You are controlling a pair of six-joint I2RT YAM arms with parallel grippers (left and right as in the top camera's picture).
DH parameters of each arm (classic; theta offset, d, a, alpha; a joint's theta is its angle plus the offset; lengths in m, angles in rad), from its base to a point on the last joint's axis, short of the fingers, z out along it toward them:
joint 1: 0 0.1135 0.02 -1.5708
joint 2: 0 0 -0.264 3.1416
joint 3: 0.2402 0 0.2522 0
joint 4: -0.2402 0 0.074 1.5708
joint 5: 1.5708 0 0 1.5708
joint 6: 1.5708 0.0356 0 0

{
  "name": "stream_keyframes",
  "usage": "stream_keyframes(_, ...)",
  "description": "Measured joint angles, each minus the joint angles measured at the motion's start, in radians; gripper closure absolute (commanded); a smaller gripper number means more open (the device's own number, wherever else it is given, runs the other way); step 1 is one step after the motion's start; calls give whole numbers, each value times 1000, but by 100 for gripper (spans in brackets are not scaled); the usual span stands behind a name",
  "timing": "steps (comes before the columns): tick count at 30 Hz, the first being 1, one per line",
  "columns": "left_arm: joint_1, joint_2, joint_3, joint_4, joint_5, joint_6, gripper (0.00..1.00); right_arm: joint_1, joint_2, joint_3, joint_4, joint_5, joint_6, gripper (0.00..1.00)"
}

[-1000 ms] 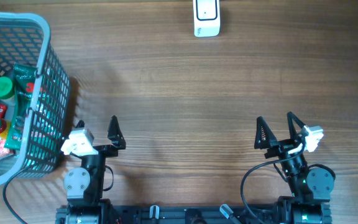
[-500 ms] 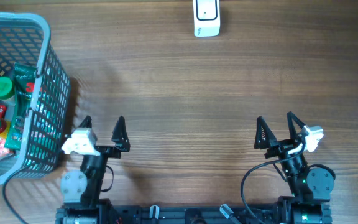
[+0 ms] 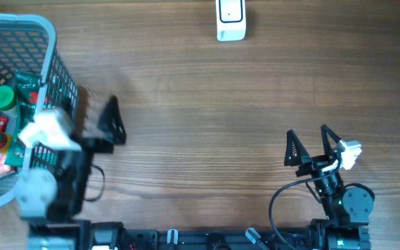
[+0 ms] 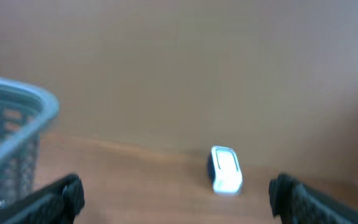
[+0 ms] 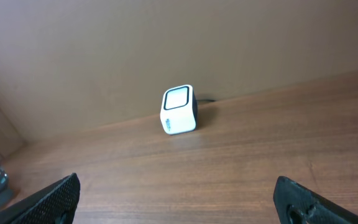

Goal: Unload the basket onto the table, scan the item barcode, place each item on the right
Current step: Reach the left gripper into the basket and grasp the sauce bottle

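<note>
While left gripper (image 4: 176,184) and right gripper (image 3: 307,133) gape empty, green packet (image 3: 26,87) in basket (image 3: 51,42) shows red print, unreadable.

- Overhead camera looks straight down on the wooden table (image 3: 207,125), set high enough to take in both arms, the basket (image 3: 47,42) and the barcode scanner (image 3: 230,21).
- Left wrist camera sits low behind the left gripper (image 4: 176,186) and faces forward. The picture is blurred, with the scanner ahead between the fingers and the basket beyond the left finger.
- Right wrist camera sits low behind the right gripper (image 5: 178,186). The scanner is ahead between its fingers, and it looks closer here.
- All three views share the scanner and the far tabletop.
</note>
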Motion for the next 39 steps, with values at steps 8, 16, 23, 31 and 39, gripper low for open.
stream_keyframes(8,0,430,671,-398,-154,-11,0,0,0,0,1,0,0,0)
stream_keyframes(16,0,591,797,-554,-116,-15,0,0,0,0,1,0,0,0)
stream_keyframes(23,20,614,800,-546,-300,-115,0,0,0,0,1,0,0,0)
stream_keyframes(31,415,752,802,-717,-395,-420,0,0,0,0,1,0,0,0)
stream_keyframes(39,714,844,802,-889,-365,-607,0,0,0,0,1,0,0,0)
